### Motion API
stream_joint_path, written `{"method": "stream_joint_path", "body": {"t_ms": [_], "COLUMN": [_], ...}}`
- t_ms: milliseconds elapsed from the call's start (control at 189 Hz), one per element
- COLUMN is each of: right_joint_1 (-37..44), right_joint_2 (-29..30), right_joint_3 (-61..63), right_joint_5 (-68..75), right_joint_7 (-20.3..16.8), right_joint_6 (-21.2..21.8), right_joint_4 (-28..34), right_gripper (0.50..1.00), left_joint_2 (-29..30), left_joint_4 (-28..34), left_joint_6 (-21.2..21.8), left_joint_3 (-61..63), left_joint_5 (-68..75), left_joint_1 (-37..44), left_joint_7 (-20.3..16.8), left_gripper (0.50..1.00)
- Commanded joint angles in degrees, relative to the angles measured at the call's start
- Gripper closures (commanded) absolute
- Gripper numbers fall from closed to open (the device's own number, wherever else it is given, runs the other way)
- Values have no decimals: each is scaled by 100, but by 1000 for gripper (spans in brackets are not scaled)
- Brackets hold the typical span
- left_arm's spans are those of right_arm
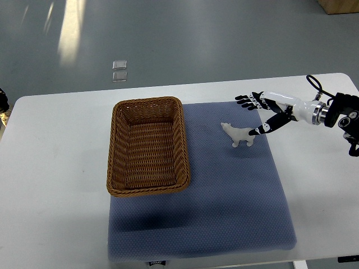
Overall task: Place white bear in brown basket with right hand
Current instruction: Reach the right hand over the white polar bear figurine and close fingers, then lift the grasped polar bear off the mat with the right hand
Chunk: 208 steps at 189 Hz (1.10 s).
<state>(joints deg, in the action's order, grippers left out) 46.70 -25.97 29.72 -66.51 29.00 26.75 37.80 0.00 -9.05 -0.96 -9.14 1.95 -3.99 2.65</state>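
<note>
Right hand (268, 111) outstretched, fingers spread

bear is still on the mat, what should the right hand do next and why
Probably close the fingers around the bear. The right hand is open, its thumb right by the bear's rear, fingers spread above it, and nothing is grasped yet. The bear stands on the mat, right of the empty basket.

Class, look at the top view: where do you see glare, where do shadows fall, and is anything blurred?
Top view: a bright glare streak lies on the floor at upper left; a soft shadow darkens the blue mat below the brown basket; the white bear and right hand look sharp.
</note>
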Motion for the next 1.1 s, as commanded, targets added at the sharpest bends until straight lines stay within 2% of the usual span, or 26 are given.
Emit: {"method": "stream_joint_path", "body": {"t_ms": [0, 334, 561, 905, 1096], "right_joint_1": [23, 120, 226, 331, 322], "right_joint_2": [22, 92, 119, 127, 127], "right_joint_3": [-10, -493, -801, -951, -1100], "right_joint_5": [-292, -583, -592, -609, -706], "right_joint_7": [-8, -61, -61, -61, -61], "right_joint_6": [-3, -363, -469, -522, -610], "right_joint_4": [-1, -1, -1, -1, -1], "right_gripper": [583, 599, 634, 730, 752], "left_joint_2": [0, 0, 0, 0, 0], "left_joint_4": [0, -9, -9, -9, -9], "left_joint_6": [0, 0, -9, -9, 0], "left_joint_3": [0, 0, 0, 0, 0], "left_joint_5": [7, 7, 7, 7, 7], "left_joint_1": [-5, 3, 3, 3, 3], "left_joint_7": [-1, -1, -1, -1, -1], "left_gripper": [500, 500, 500, 500, 500]}}
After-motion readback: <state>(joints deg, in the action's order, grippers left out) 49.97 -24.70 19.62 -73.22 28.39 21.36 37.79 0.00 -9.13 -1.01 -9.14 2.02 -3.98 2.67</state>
